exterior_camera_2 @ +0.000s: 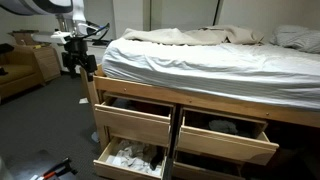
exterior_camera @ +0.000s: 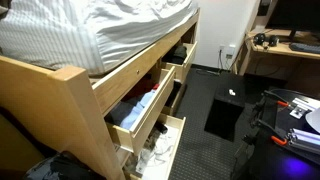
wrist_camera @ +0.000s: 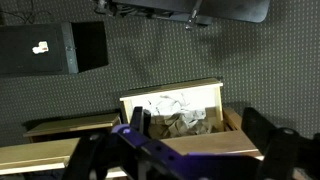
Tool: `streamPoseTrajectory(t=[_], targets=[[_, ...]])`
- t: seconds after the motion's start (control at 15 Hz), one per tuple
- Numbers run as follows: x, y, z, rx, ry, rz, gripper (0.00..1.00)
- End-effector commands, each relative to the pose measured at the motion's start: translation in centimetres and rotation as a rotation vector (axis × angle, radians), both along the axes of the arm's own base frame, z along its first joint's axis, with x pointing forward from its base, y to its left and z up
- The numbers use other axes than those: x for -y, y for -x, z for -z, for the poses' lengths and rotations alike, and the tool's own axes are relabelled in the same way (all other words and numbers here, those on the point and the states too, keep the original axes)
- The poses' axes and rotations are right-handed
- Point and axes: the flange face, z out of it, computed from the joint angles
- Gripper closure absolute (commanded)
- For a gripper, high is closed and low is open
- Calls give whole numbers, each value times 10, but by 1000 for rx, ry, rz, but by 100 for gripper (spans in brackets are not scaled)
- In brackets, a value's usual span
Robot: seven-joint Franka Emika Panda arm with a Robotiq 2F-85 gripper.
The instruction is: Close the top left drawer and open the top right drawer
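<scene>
In an exterior view the top left drawer (exterior_camera_2: 130,125) stands pulled out under the bed (exterior_camera_2: 200,60), left of centre. The top right drawer (exterior_camera_2: 226,138) beside it is pulled out too. The pincer (exterior_camera_2: 84,63) hangs at upper left near the bedpost (exterior_camera_2: 92,97), apart from both drawers. In the wrist view its fingers (wrist_camera: 136,122) are spread wide and empty above the drawer with white cloths (wrist_camera: 178,112).
</scene>
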Motion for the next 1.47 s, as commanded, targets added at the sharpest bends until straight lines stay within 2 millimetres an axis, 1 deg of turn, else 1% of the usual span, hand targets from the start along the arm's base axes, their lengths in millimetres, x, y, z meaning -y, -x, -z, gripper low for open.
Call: streamPoseTrajectory(t=[0.0, 0.67, 0.8, 0.87, 0.93, 1.2, 1.33, 1.4], targets=[[0, 0, -1, -1, 0, 0, 0], [0, 0, -1, -1, 0, 0, 0], [6, -16, 17, 0, -59, 85, 0], [10, -25, 28, 2, -82, 170, 0], [13, -36, 40, 15, -105, 218, 0], [18, -76, 82, 132, -151, 431, 0], [24, -74, 103, 188, -167, 536, 0], [25, -74, 108, 194, -181, 594, 0]])
